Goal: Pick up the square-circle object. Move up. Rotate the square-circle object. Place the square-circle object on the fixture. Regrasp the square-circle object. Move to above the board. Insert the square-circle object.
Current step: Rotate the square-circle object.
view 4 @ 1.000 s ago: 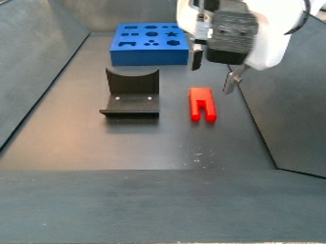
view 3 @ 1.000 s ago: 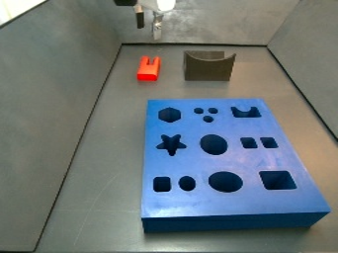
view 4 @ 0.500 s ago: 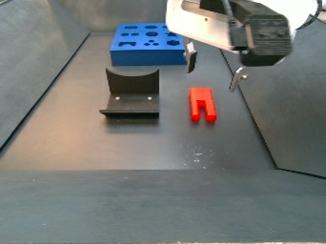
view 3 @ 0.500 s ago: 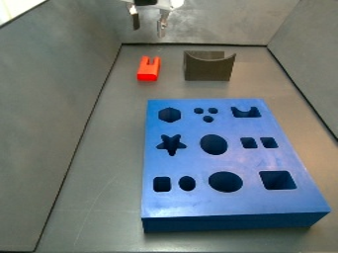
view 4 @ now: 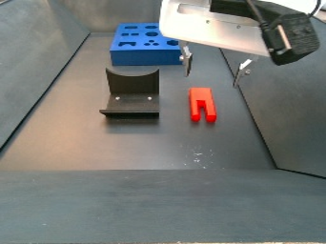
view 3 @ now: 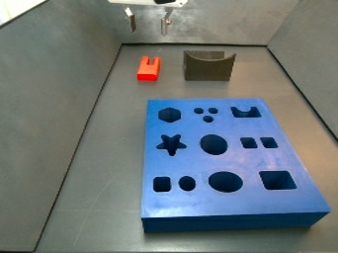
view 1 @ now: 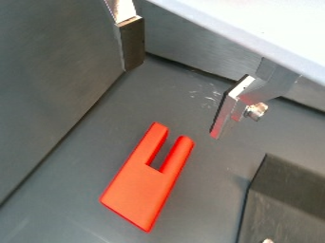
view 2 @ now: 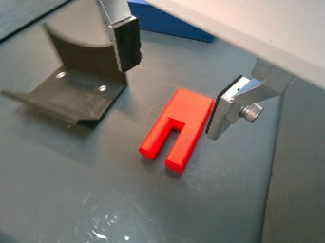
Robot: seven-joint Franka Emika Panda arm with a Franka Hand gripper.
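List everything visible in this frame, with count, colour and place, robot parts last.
Red block: one, bright red, flat on the floor, beside the fixture and apart from it, two prongs at one end.
Fixture: one, olive-brown in a side view, on the floor beside the block.
Board: one, blue, dark cut-outs, on the floor.
Gripper: one, silver fingers with dark pads, open, above the block, holding nothing.

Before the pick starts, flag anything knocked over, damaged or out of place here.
Nothing stands out. The square-circle object lies flat on the floor beside the fixture. The board lies flat. The gripper hangs open above the red piece, holding nothing.
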